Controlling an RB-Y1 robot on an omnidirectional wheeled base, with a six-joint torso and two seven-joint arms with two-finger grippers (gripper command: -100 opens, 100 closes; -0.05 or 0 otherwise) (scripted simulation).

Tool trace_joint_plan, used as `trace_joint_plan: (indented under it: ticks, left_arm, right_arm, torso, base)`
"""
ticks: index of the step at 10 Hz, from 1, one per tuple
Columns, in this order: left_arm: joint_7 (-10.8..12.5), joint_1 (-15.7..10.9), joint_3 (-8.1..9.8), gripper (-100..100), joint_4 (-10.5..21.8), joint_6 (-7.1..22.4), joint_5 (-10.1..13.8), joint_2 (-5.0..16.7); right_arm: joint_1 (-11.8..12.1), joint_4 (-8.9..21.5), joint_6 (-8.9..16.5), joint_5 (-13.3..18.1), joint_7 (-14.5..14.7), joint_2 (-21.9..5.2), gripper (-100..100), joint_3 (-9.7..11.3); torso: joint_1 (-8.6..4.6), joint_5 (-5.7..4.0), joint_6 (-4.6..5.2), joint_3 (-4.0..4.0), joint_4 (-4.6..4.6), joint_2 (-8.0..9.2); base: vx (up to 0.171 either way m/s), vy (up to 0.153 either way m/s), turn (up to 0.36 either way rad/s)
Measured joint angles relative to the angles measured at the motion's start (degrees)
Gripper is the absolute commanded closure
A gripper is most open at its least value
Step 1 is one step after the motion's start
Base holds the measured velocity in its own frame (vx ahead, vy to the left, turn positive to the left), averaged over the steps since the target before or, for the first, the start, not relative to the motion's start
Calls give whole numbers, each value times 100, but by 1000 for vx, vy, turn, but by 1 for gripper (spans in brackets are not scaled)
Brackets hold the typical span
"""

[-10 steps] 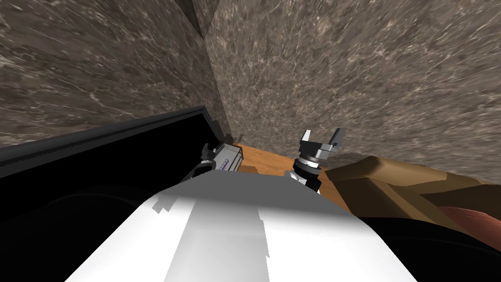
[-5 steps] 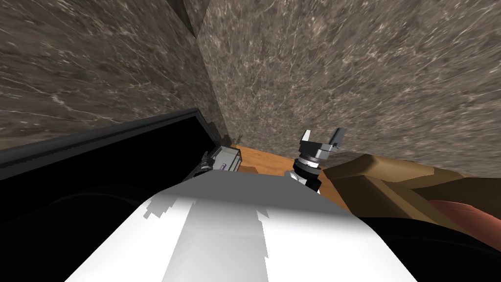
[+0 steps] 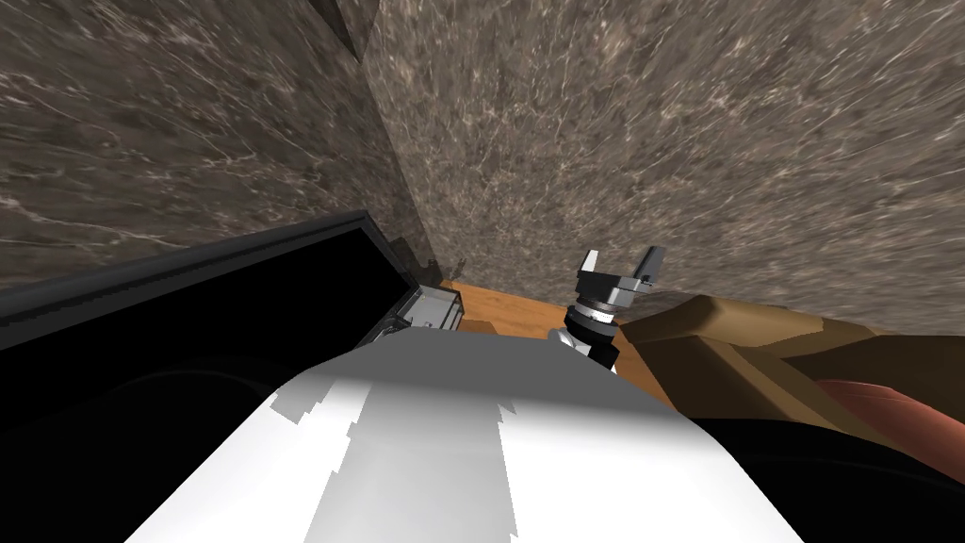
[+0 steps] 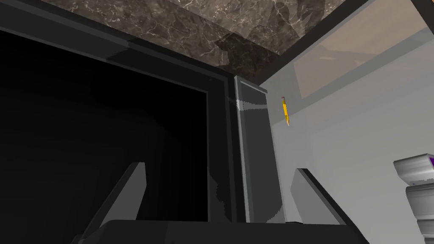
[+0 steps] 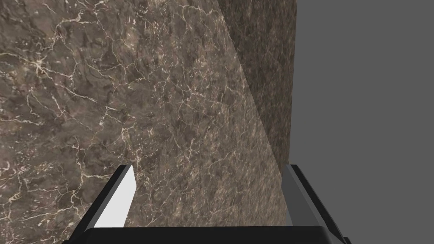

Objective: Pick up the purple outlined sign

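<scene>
**Left gripper** (image 4: 219, 166): fingers (image 4: 131, 190) spread open, nothing between them but the upright grey edge (image 4: 254, 169) of a black frame (image 4: 127, 72) that encloses a black area.

**Sign** (image 4: 424, 178): in the left wrist view, a light grey moulded piece with a sliver of purple, cut off by the picture edge. It lies outside the fingers, near one of them but not touching.

**Pencil** (image 4: 285, 111): yellow, seen against a light grey flat surface (image 4: 360, 140). Any lettering is too small to read.

**Head view adds:** a light grey table (image 3: 438, 309) at the black frame's corner, beside a wooden floor (image 3: 504, 306). The sign lies on this table. Brown furniture (image 3: 735, 349) stands to the right.

**Right gripper** (image 3: 621, 256): raised before the marble wall (image 3: 660, 141), fingers open and empty.
</scene>
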Motion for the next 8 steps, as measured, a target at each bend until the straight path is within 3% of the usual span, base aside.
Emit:
trace_joint_plan:
  ticks: [4, 7, 8]
  left_arm:
    - [40, 160, 17, -100, 428, 286, 368, -75]
    - [129, 234, 84, -100, 765, 543, 667, -4]
    - [190, 381, 36, -100, 894, 553, 822, 53]
  right_arm:
    - [0, 0, 0, 0, 0, 0, 0, 0]
    - [0, 0, 0, 0, 0, 0, 0, 0]
    - [0, 0, 0, 0, 0, 0, 0, 0]
  torso:
    - [3, 1, 1, 4, 2, 7]
    - [3, 1, 0, 5, 2, 9]
    - [2, 0, 0, 5, 2, 8]
  base:
    - [72, 1, -54]
    - [76, 4, -61]
    - [67, 6, -28]
